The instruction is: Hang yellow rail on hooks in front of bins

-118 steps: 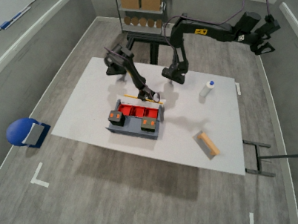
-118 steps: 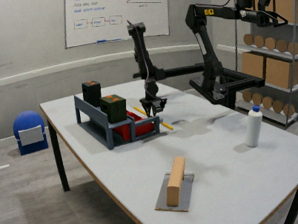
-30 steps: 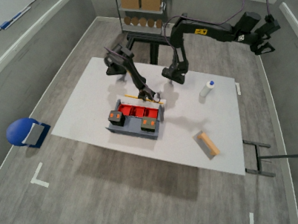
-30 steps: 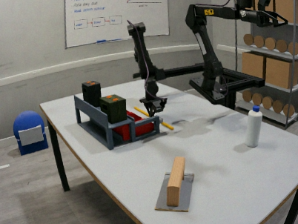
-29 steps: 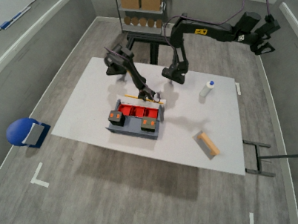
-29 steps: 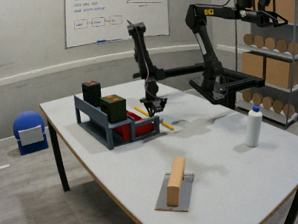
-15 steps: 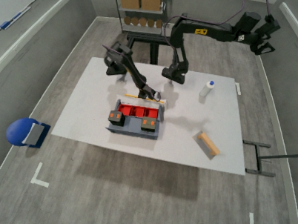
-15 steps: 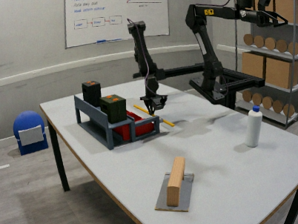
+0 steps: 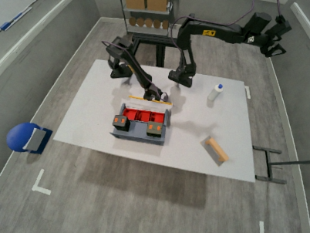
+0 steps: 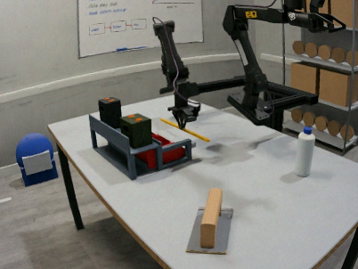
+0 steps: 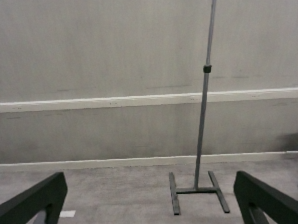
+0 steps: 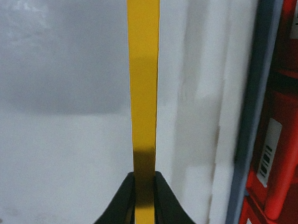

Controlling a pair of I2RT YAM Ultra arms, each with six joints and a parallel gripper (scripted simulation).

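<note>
While the rail is held, right gripper (image 9: pixel 153 100) (image 10: pixel 183 128) (image 12: pixel 145 177): clenched on the long, thin yellow rail near its middle, fingertips on both sides.
Yellow rail (image 9: pixel 166 103) (image 10: pixel 199 135) (image 12: pixel 143 100): in front of the rack, apart from it and running roughly along its bin side; not yet hung.
Blue-grey shelf rack (image 9: pixel 139 136) (image 10: pixel 109 132) (image 12: pixel 252 100): stands on the white tabletop (image 9: pixel 85 112) (image 10: pixel 263 196).
Red plastic bins (image 9: pixel 131 114) (image 10: pixel 166 154) (image 12: pixel 282 150): 3 in a row within the rack, facing the rail.
Dark green boxes with orange marks: 2, above the bins' far side.
Hooks and end plates: too small to judge the clearance.
Left gripper (image 9: pixel 276 51) (image 10: pixel 341 22) (image 11: pixel 151 177): spread wide, grasping nothing, well off to the side.
Step in hand: likely bringing the rail to the hooks.
Doing it well: square the rail to the rack, centre both ends between the 2 plates, then lower it level and slowly.
Risk: a slight yaw could land 1 end on a plate; pushing inward could topple a bin.
Release: only once both hooks bear the rail.

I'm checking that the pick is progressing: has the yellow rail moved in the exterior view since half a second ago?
Yes. The yellow rail sits farther up the picture, away from the grey shelf.
</note>
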